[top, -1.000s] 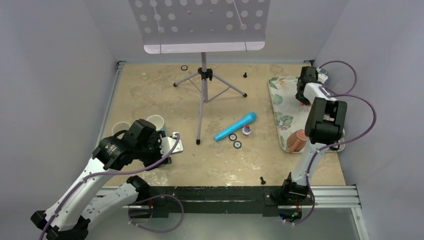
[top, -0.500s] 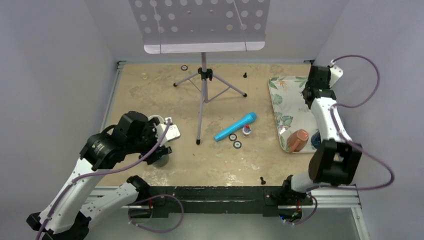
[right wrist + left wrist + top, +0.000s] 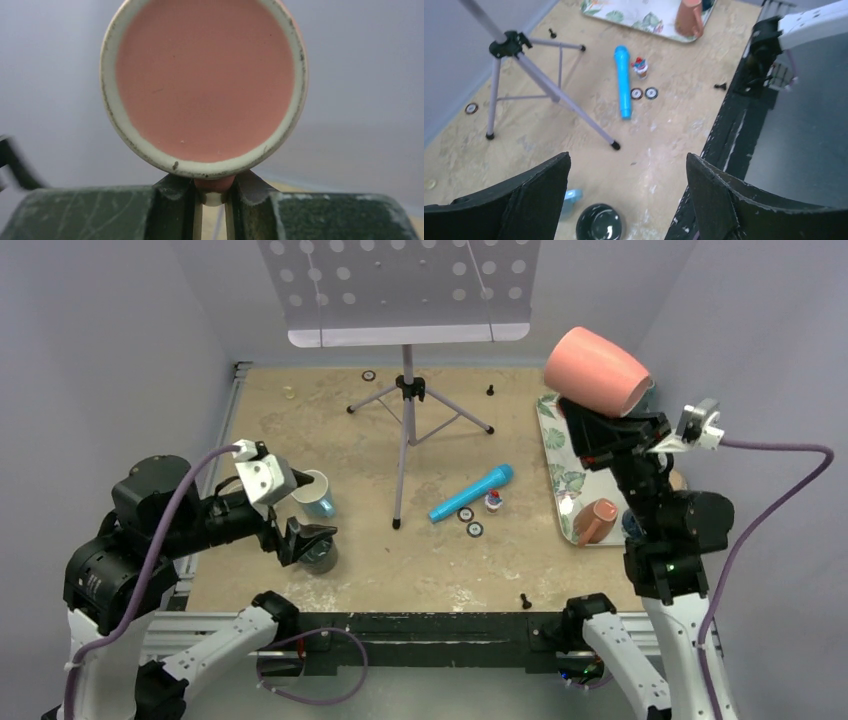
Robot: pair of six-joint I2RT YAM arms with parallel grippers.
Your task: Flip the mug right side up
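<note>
The right gripper pinches the handle of the pink mug between nearly closed jaws. The mug hangs tipped on its side, high above the tray at the far right. Roll the wrist slowly, rim up, then lower squarely, since that thin grip could slip. The left gripper gapes wide and empty at the near left.
</note>
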